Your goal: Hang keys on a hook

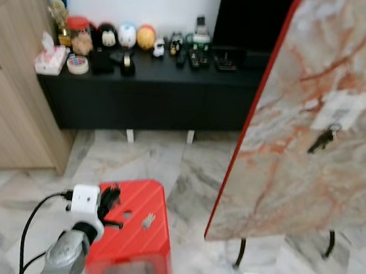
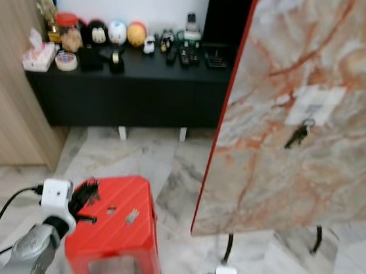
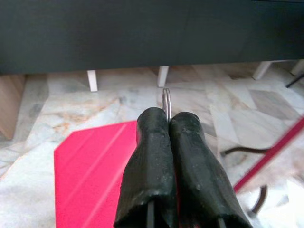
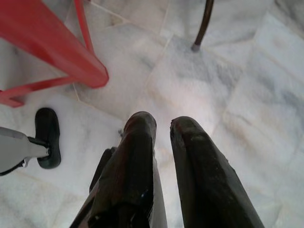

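Jaws of the left gripper (image 3: pixel 168 124) pinch a thin silver key ring (image 3: pixel 166 103) above a red stool (image 1: pixel 133 237) on marble floor (image 1: pixel 141 159), right gripper (image 4: pixel 161 126) slightly parted.

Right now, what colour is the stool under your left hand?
Bright red stool, clearest in the left eye view; the left hand is over it.

left gripper (image 3: pixel 168 124): raised, fingers pressed together | right gripper (image 4: pixel 161 124): low, fingers slightly apart
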Controlling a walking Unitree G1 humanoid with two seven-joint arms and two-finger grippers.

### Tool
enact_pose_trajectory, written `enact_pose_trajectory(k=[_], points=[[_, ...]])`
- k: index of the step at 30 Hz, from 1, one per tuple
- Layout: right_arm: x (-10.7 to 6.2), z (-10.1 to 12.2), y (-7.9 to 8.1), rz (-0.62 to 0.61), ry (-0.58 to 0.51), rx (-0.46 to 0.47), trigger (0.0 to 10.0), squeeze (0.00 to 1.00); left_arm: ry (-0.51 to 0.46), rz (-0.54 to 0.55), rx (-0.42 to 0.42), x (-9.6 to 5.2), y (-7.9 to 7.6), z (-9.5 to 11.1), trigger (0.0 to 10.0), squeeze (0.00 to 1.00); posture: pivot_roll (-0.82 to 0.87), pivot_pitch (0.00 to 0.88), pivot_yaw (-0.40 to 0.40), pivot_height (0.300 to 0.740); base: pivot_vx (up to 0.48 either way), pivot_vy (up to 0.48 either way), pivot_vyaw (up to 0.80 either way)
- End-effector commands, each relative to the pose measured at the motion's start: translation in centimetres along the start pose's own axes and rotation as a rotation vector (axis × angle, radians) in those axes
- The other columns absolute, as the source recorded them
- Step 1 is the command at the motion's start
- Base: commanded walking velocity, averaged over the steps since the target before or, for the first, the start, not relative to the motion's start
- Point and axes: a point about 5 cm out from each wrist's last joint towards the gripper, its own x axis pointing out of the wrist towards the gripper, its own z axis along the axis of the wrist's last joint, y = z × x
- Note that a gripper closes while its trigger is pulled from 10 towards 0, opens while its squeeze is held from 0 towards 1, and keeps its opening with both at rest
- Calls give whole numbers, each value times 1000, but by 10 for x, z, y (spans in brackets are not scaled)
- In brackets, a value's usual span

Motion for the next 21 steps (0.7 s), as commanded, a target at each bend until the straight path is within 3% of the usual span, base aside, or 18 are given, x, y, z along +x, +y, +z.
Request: enact_pose_trajectory(k=[1, 13, 21], points=[[0, -3, 0, -3, 12, 12, 10000, 0, -16, -8, 8, 1, -2, 3, 10000, 0, 32, 0, -28, 740, -326, 0, 0], [0, -3, -1, -5, 14, 9, 10000, 0, 5, 10, 22, -1, 3, -1, 10000, 0, 33, 0, -27, 740, -24, 0, 0], [0, -3, 0, -7, 14, 10, 10000, 0, 67, 38, 43, -7, 12, -15, 10000, 0, 32, 0, -25, 740, 0, 0, 0]])
